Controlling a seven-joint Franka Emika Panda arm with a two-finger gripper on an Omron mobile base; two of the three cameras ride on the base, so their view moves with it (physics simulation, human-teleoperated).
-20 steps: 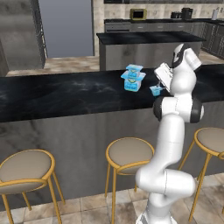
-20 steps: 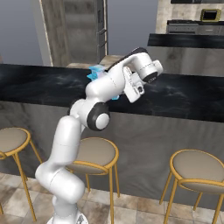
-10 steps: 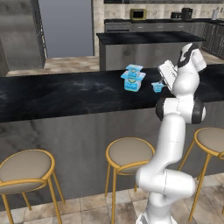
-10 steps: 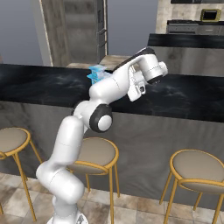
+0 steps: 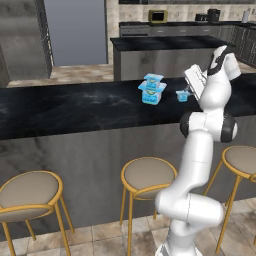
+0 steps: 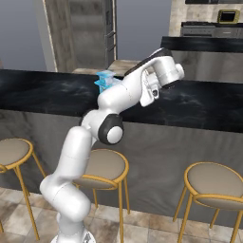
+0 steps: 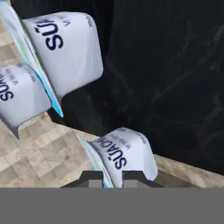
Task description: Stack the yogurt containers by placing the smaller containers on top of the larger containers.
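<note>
Tool (image 7: 113, 178) was pinched narrow on rim of tiny cup (image 7: 124, 155). I judged: carry it level, centre over two-cup stack (image 5: 152, 88) on counter (image 5: 75, 107), lower slowly.

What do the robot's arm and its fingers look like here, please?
The arm is glossy white, built of rounded tubular segments with dark grey discs at the joints and a black band near the wrist. The fingers are small, dark grey, squared tips. No cables are visible.

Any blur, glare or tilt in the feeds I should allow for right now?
Hand view: rolled sideways, black counter on the right; tiny cup very close, labels readable. Left base view: even light, no glare, stacked cups small and coarse.
</note>
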